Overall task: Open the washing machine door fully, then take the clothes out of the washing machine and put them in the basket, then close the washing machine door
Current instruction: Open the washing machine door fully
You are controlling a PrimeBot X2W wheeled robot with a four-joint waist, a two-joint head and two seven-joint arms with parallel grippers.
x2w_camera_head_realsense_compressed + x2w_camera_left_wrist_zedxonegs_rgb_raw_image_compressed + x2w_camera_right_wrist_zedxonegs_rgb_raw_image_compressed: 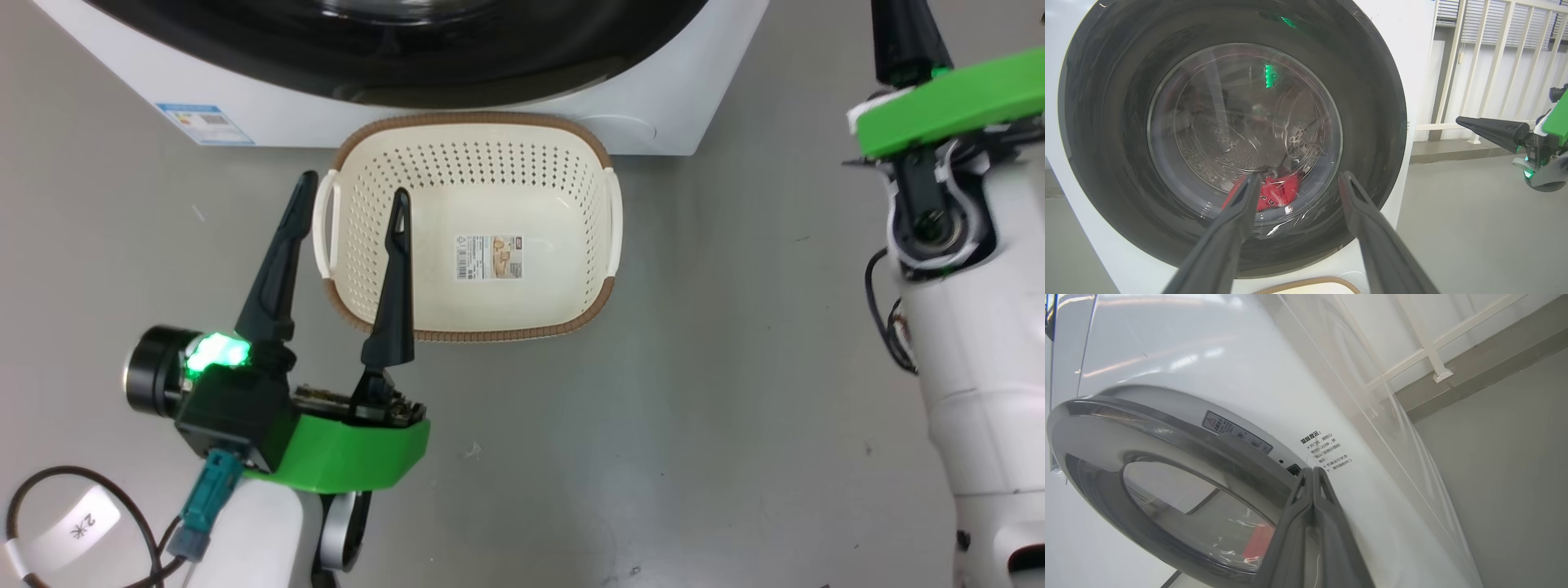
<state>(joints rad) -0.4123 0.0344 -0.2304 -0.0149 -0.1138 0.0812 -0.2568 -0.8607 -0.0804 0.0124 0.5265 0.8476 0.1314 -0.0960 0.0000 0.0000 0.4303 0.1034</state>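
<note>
Washing machine door (1363, 122) sits on the front of the big white washing machine (678, 90), a broad glossy black ring around a clear, bulging glass bowl (1241, 122). Through the glass I can see the perforated steel drum and the clothes (1276, 194), a crumpled bright red heap with small white lettering lying at the drum's bottom. Whether the door is latched I cannot tell. The basket (469, 331) stands on the grey floor just in front of the machine. It is cream plastic with rows of holes, a brown woven-look rim and white side handles, and a printed barcode sticker (488, 257) lies inside. A blue label (204, 124) marks the machine's lower front, too small to read. The left gripper (354, 185) has its long dark fingers spread wide, gripping nothing. The right gripper (1312, 471) has its fingers pressed together in the air to the right of the machine, clear of the door's silvery edge and the small black Chinese print beside it.
</note>
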